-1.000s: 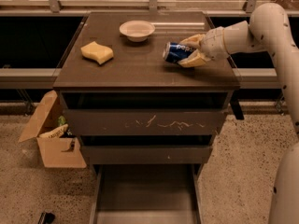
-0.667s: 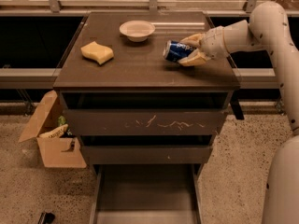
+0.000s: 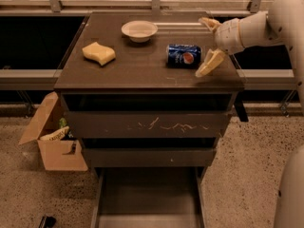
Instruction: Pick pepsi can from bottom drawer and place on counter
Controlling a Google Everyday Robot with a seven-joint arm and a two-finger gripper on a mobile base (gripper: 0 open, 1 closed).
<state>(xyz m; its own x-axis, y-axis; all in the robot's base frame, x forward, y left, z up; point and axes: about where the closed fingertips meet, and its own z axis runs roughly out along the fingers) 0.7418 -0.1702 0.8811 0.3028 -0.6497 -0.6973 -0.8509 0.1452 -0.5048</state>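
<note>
The blue pepsi can (image 3: 184, 55) lies on its side on the dark brown counter (image 3: 137, 68), right of centre. My gripper (image 3: 208, 44) is open just right of the can, apart from it, with one cream finger (image 3: 209, 64) low near the counter's right edge and the other finger (image 3: 209, 23) farther back. The bottom drawer (image 3: 149, 198) is pulled out at the bottom of the view and its floor shows nothing on it.
A white bowl (image 3: 139, 31) stands at the back of the counter and a yellow sponge (image 3: 99, 53) lies at the left. An open cardboard box (image 3: 54, 139) with items sits on the floor left of the cabinet. The upper drawer front (image 3: 147, 125) is scratched.
My gripper has opened and drawn back to the right. The pepsi can, held before, now lies free on the counter.
</note>
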